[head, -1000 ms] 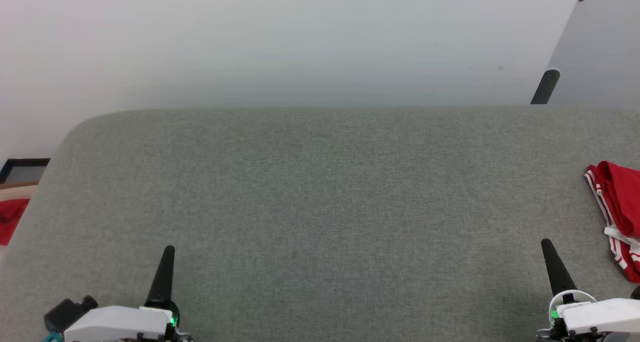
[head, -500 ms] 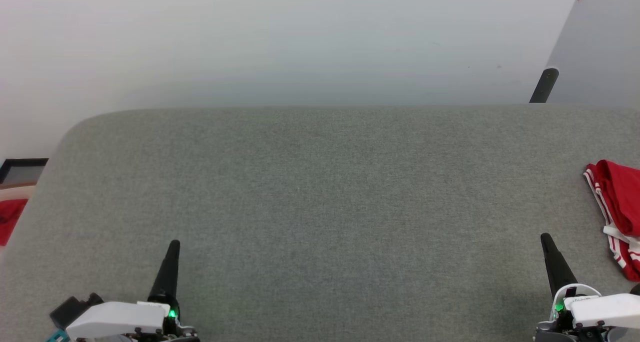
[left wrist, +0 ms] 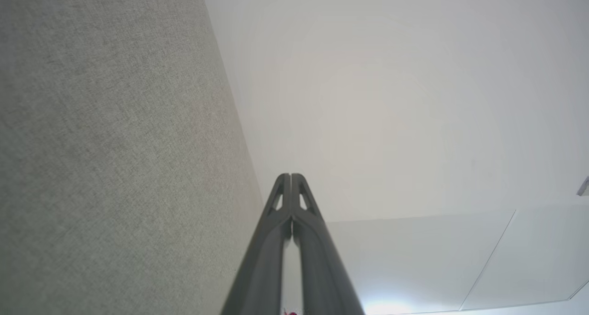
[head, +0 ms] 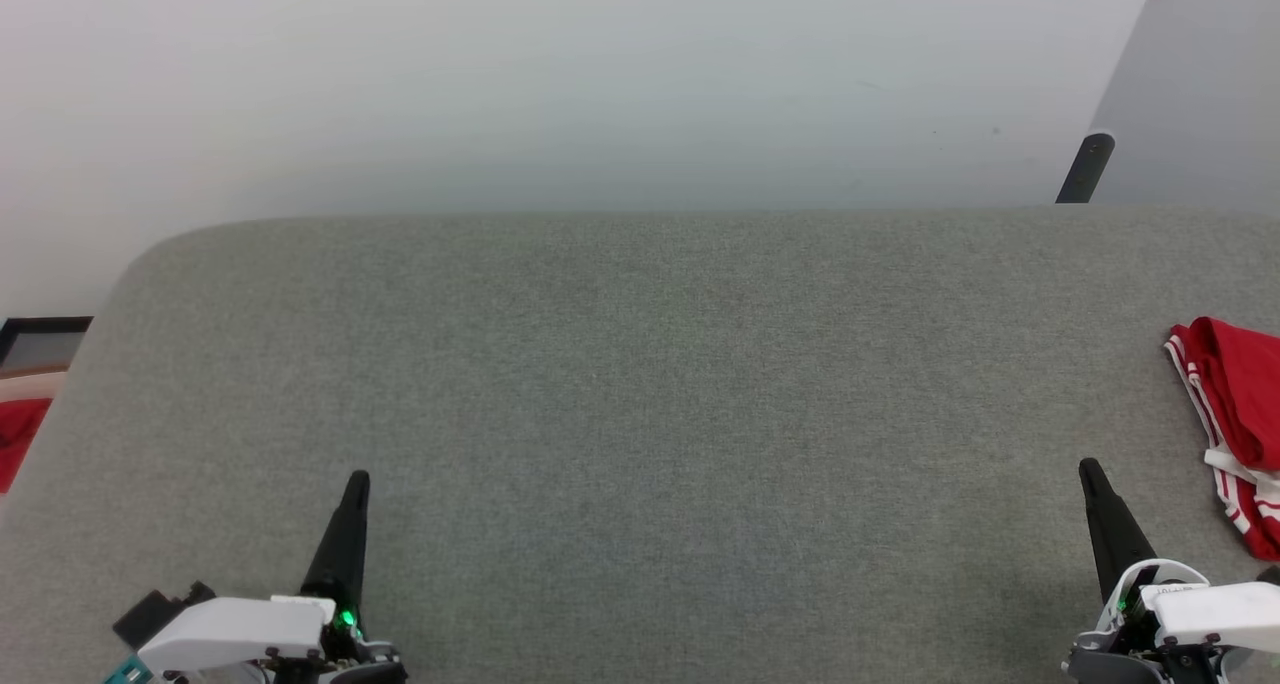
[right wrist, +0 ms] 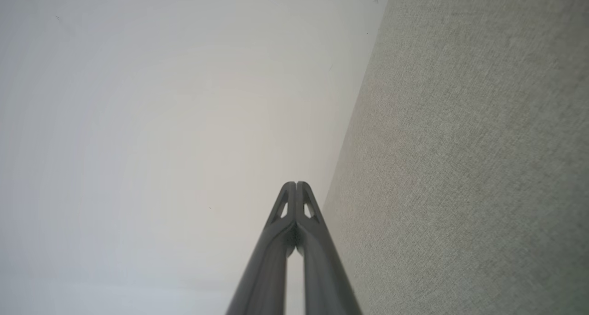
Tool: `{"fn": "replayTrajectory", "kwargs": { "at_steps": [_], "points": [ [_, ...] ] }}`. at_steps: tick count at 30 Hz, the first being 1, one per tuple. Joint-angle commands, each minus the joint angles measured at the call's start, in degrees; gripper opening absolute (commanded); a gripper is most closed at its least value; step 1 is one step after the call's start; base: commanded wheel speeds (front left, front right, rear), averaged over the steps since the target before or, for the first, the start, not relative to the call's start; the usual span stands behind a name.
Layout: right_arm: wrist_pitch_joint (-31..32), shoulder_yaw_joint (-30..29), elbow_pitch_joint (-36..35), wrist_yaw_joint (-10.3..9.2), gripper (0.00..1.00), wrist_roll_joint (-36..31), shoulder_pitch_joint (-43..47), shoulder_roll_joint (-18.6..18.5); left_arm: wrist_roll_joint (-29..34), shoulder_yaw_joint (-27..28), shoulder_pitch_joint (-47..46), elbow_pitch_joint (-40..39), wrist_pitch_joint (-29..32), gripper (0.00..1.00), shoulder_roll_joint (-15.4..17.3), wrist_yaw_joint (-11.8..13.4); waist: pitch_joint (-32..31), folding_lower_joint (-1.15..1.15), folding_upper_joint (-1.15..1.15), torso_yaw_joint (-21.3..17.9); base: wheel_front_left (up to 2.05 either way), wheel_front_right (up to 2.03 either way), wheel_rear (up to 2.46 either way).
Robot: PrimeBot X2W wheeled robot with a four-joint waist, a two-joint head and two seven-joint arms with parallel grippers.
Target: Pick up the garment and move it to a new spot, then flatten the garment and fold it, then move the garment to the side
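Where it lies bunched, the garment [head: 1240, 414] shows red with white stripes.

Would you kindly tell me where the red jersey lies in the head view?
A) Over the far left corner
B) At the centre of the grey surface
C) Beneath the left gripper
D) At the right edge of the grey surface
D: the garment lies bunched at the right edge of the grey surface, to the right of the right gripper and apart from it.
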Motion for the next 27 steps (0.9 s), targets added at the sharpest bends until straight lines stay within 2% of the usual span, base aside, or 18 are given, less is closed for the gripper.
{"fn": "replayTrajectory", "kwargs": {
  "at_steps": [1,17,27],
  "points": [
    [0.32,-0.22,0.03,-0.03,0.00,1.01,-0.68,0.20,-0.84,0.19,-0.70,-0.05,0.33,0.00,-0.02,0.00,0.01,0.00,0.00,-0.01,0.00,0.00,0.00],
    [2.01,-1.02,0.54,-0.03,0.00,7.06,-1.65,0.85,-6.45,0.23,-1.49,0.28,1.90,0.00,-0.77,0.00,0.19,0.00,0.00,-0.24,0.00,0.00,0.00],
    [2.04,-1.09,0.51,-0.03,0.00,6.68,-1.31,0.91,-6.29,0.22,-1.42,0.27,1.85,0.00,-0.71,0.00,0.19,0.00,0.00,-0.24,0.00,0.00,0.00]
  ]
}}
